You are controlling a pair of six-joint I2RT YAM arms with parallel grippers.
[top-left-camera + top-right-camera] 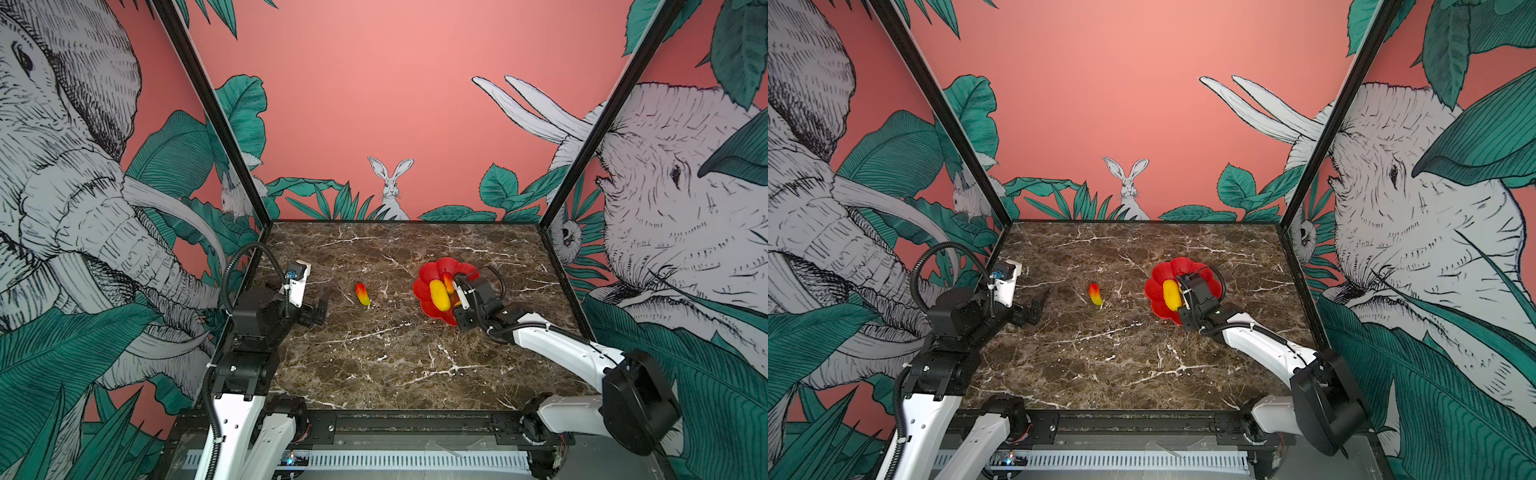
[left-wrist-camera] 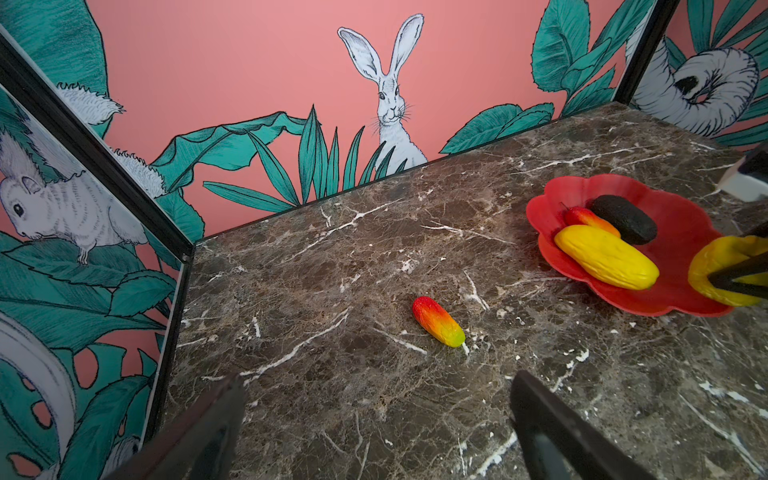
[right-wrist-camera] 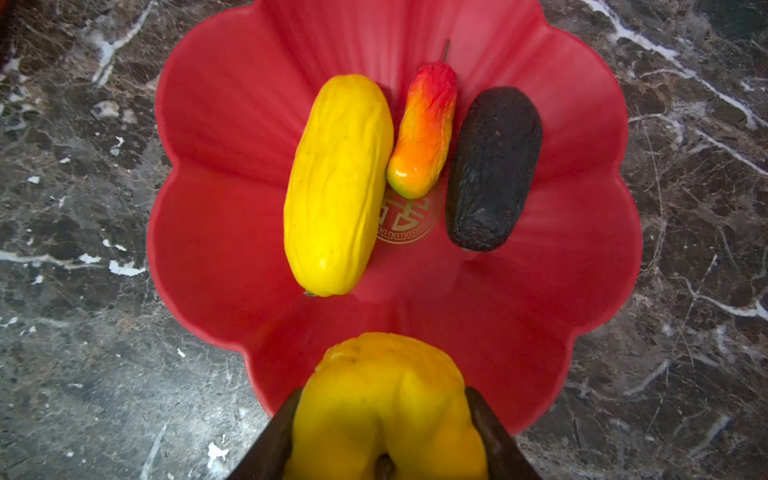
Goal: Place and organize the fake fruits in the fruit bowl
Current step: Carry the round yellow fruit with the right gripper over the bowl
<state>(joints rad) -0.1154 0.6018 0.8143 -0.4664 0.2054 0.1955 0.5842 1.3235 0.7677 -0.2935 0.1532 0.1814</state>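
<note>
The fruit bowl [image 3: 216,124], right of centre, holds a long yellow fruit [image 3: 336,183], slim fruit [image 3: 424,133] and black fruit [image 3: 492,170]. My right gripper [image 3: 384,399] grips the round yellow fruit [image 3: 386,374] over its near rim. A second slim fruit [image 2: 438,327] lies left on the worktop [image 1: 374,353]; my left gripper [image 2: 376,380] gapes wide.

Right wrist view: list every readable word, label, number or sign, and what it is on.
Gold sign at the centre of the fruit bowl: a Chinese-style character in a fret ring, its top hidden by the slim red-orange fruit; not readable for certain.
No other words, labels or numbers.
</note>
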